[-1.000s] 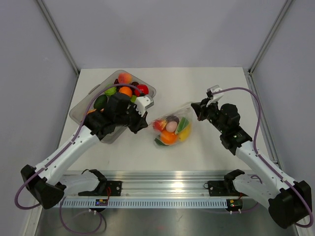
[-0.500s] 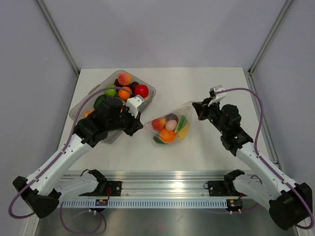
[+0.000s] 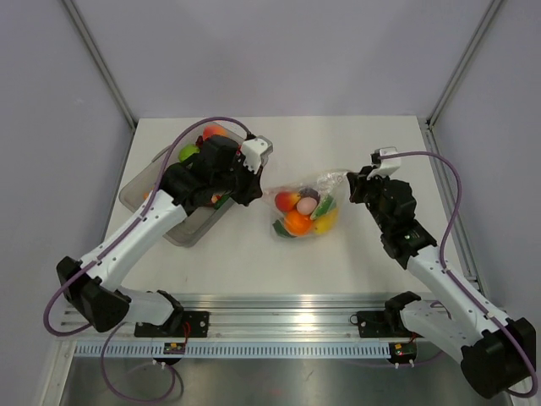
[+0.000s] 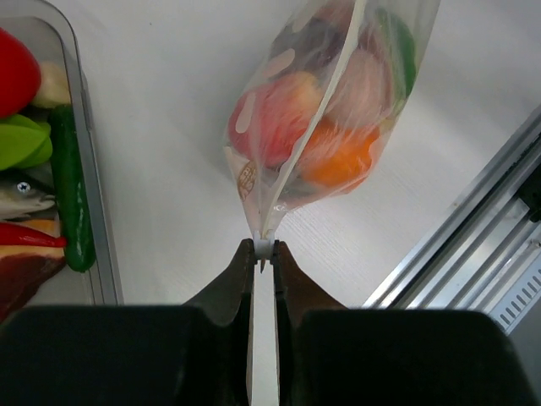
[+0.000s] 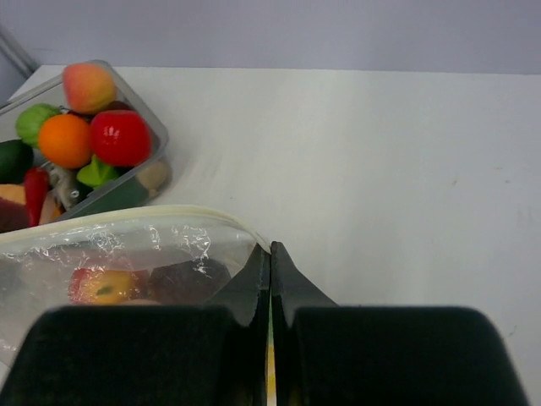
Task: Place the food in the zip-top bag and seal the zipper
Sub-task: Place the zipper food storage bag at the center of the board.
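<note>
Well to the left of the zip-top bag a clear tray rests on the white counter. It holds loose toy pieces, among them a peach-coloured one, a round orange one, a round red one and a long green one. The left arm reaches over the tray, and the left hand is at the bag's left corner. Its fingers are pressed together, pinching the end of the zipper, which runs away from the fingertips as a thin whitish strip along the bag's mouth. The bag stretches between the two hands, and its filled belly sags on the side nearer the arm bases. Whether it touches the counter cannot be told. Through the crinkled plastic the food shows bunched together. There is a red-and-peach piece toward the bag's left end and an orange piece below the middle. A pale pink piece sits beside a dark one, and green and yellow pieces lie toward the right end. At the bag's right corner is the right hand. Its fingers are shut tight against each other where the curved zipper edge meets them, nipping the plastic there.
</note>
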